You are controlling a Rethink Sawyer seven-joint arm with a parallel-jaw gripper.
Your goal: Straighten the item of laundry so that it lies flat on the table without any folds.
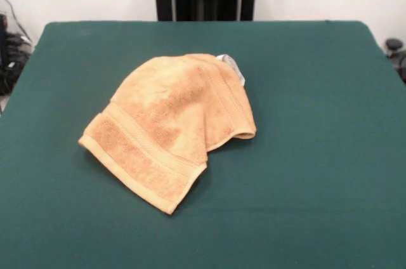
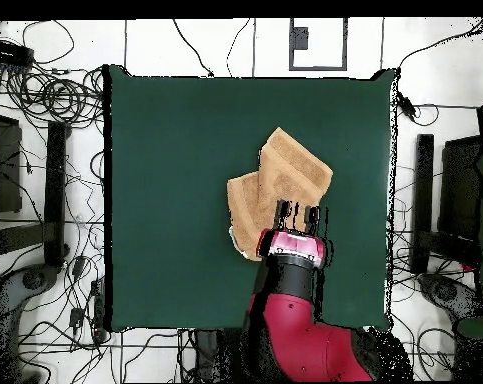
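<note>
Overhead view: I see my gripper [image 2: 296, 213] poised at the towel's [image 2: 277, 186] robot-side edge, its two dark fingers [image 2: 282, 210] standing apart with nothing between them.
Towel position: around mid-worktop [image 2: 165, 150], folded over itself, one banded corner [image 1: 166, 207] pointing toward the front camera, white tag [image 1: 232, 66] at the far edge.
Step in hand: I judge this the approach to a first grasp; no unfolding done yet.
Next move: descend onto an upper-layer edge, pinch that layer alone, then draw it outward.
Hidden: front view shows no arm; how many layers lie beneath is unclear, and the arm covers the towel's nearest edge from above.
</note>
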